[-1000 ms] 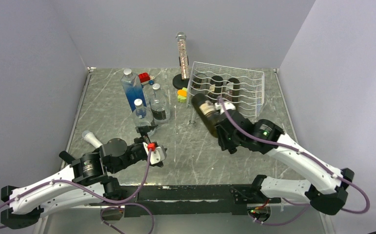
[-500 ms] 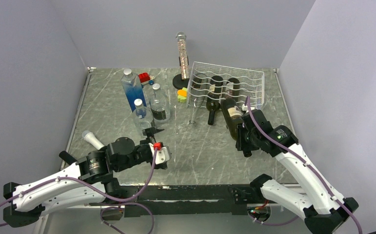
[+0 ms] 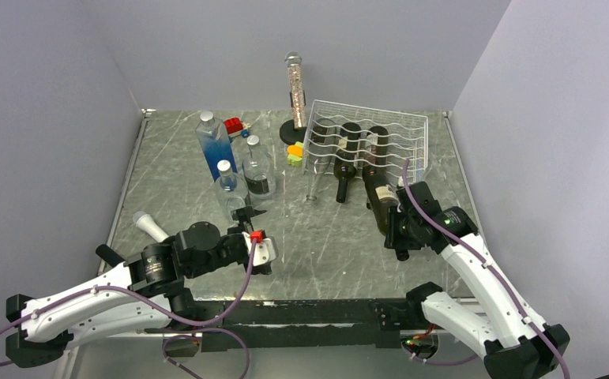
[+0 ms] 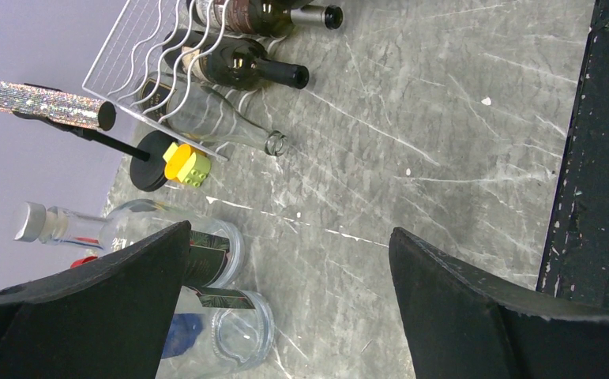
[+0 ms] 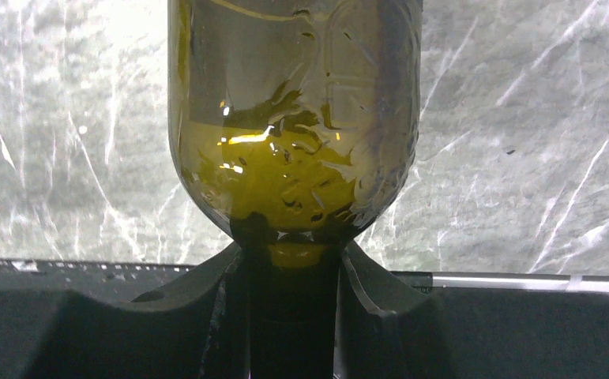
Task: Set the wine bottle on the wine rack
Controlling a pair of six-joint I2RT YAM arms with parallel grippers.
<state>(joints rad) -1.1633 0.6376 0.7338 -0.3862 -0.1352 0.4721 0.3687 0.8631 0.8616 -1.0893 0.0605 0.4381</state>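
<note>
Right now we see the right claw (image 3: 396,229) pinching the wine bottle (image 3: 378,196) by its neck. In the wrist view its fingers (image 5: 214,292) press on either side of the dark neck, and the green glass shoulder swells just beyond them. From the claw the bottle runs away, lying low over the desk (image 3: 325,245), with its base still outside the wine rack (image 3: 368,130), which stands directly beyond the claw. The base does not sit in a cradle yet.

Just to the left of the held bottle, a dark bottle (image 3: 343,178) lies in the rack with its neck pointing back toward the claw. A clear bottle (image 3: 310,185) lies further left.

The left claw (image 3: 258,249) is spread wide and grips nothing, hanging above the desk. Close ahead of it stand three water bottles (image 3: 230,188), and the rack lies well beyond them, off to its right.
</note>
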